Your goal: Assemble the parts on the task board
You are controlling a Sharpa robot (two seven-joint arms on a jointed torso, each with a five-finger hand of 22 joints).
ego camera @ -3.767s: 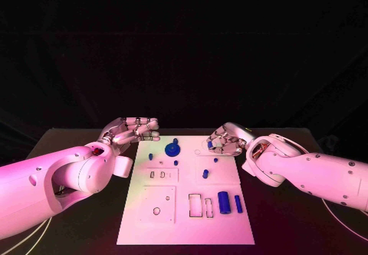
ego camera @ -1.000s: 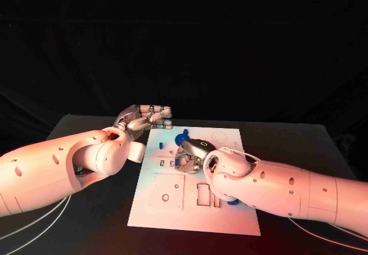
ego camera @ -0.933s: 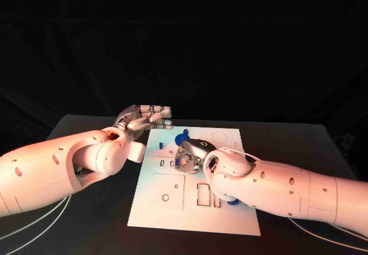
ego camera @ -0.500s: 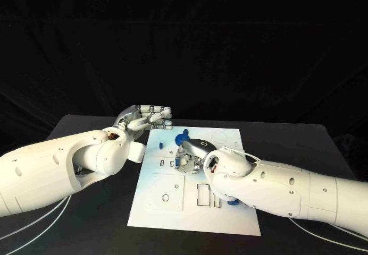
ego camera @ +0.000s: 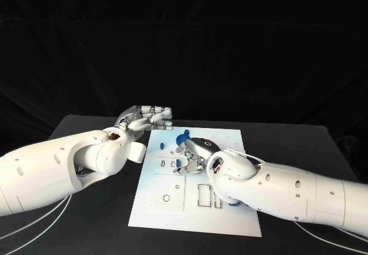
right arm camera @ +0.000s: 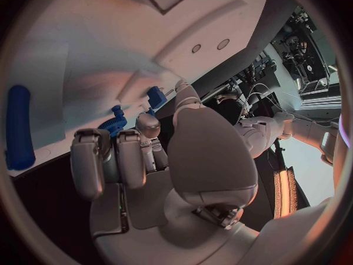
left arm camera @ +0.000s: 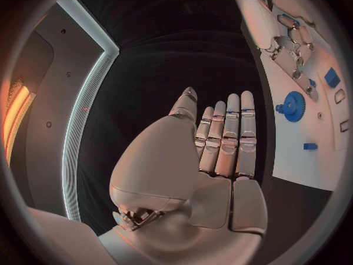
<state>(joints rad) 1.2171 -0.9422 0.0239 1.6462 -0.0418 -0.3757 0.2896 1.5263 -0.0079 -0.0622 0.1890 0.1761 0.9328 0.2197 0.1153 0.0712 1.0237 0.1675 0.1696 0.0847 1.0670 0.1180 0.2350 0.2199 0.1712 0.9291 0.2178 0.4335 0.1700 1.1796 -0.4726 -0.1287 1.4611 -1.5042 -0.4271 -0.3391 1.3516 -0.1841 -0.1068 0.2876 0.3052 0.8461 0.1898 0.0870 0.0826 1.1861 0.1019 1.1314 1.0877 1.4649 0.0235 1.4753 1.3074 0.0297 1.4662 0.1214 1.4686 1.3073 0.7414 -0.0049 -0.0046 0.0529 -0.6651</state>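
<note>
The task board [ego camera: 173, 202] is white (on a black table [ego camera: 84, 228]), its parts [ego camera: 181, 139] blue.

A black table [ego camera: 92, 133] spreads across the lower half of my head view, and a black curtain [ego camera: 184, 53] hangs across the upper half behind it.
</note>
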